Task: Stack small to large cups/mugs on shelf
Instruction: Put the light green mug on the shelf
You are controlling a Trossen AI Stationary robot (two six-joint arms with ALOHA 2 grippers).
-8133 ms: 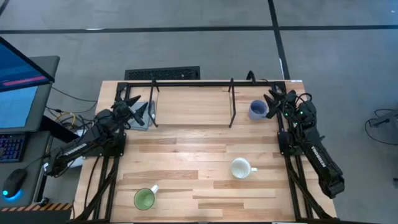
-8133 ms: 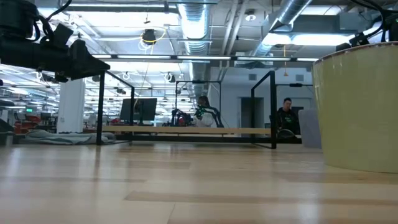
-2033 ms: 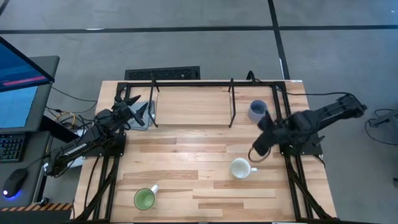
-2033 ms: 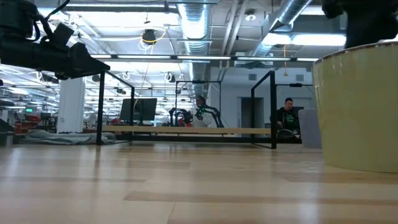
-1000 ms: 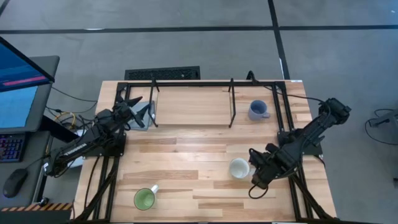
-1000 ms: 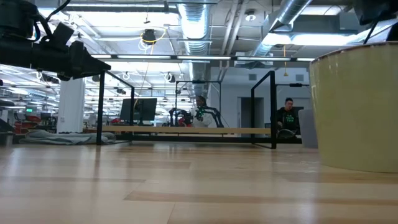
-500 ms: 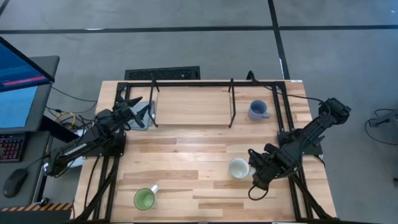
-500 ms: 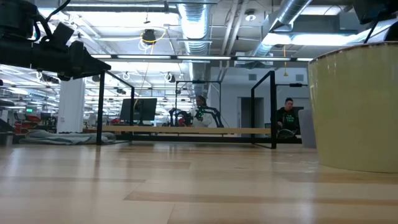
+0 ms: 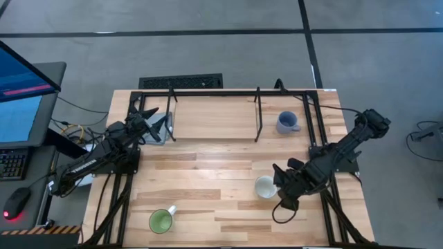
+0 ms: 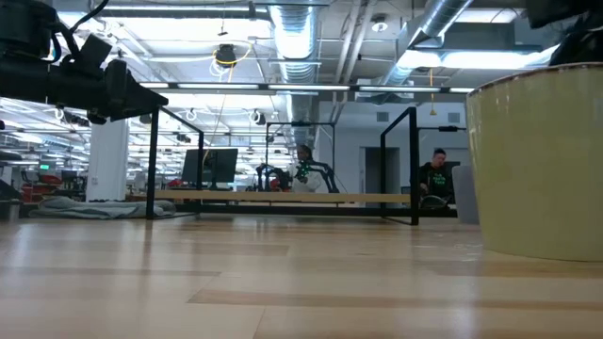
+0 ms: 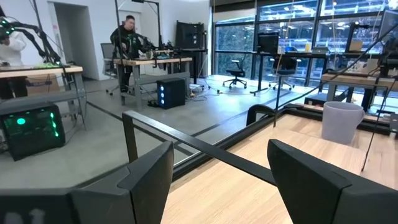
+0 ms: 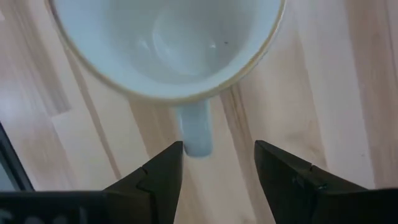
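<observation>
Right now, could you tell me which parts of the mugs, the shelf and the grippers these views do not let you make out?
- White mug: its handle is hidden under the right gripper in the high view; the low view cuts its right side off.
- Green mug: only seen from above; its outer side is hidden.
- Blue-grey mug: too far off in the left wrist view to see inside.
- Shelf: underside hidden.
- Left gripper: arm cut off in the low view.

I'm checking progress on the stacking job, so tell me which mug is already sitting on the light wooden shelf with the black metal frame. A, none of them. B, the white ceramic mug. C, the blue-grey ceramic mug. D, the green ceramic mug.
A: in the high view the blue-grey ceramic mug stands on the tabletop to the right of the light wooden shelf, and the green ceramic mug and the white ceramic mug are on the tabletop too.
</observation>
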